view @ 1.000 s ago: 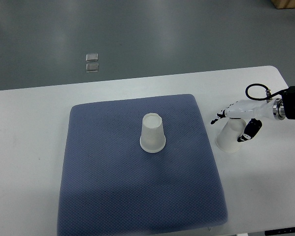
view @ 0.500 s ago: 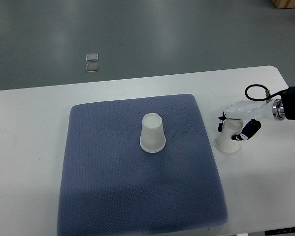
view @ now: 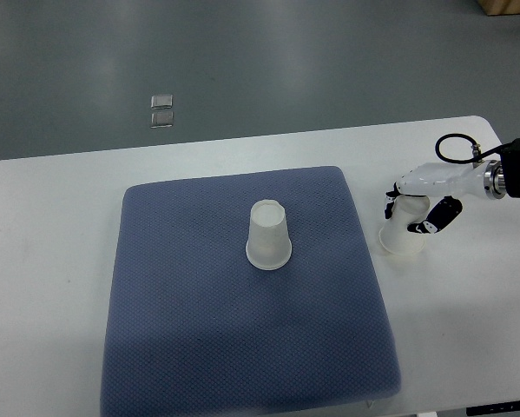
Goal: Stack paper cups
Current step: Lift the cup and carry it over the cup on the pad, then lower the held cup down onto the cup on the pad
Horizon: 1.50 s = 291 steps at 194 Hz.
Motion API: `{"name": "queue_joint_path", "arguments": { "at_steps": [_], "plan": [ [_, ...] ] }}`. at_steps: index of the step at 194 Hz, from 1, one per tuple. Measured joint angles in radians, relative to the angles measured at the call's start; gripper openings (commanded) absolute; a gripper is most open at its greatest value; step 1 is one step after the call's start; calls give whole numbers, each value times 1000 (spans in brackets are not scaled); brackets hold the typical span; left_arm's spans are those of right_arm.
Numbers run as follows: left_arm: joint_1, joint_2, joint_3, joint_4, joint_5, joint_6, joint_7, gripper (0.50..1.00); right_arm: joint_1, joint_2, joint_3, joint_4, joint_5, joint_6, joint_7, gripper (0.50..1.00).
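Here, an upside-down paper cup (view: 269,236) stands upright mid-mat (view: 181,304); well to its right, off the mat on the worktop (view: 51,261), the right hand (view: 417,201) has its fingers (view: 435,221) clamped around the second cup (view: 404,234).

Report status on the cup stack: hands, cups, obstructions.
Right hand shut on the upside-down paper cup just off the mat's right edge. Second paper cup inverted mid blue mat. Left hand not in view. Nothing between them.
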Motion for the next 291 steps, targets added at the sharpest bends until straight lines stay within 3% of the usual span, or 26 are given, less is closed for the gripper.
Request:
{"name": "queue_joint_path", "arguments": {
  "at_steps": [87, 154, 237, 291],
  "plan": [
    [0, 0, 0, 0, 0, 0, 0, 1000, 208, -8, 3, 38, 29, 67, 4, 625],
    [0, 0, 0, 0, 0, 0, 0, 1000, 374, 21, 6, 164, 138, 165, 8, 627],
    [0, 0, 0, 0, 0, 0, 0, 1000, 386, 199, 7, 169, 190, 168, -1, 629],
    [0, 0, 0, 0, 0, 0, 0, 1000, 374, 249, 2, 145, 186, 172, -2, 631]
  ]
}}
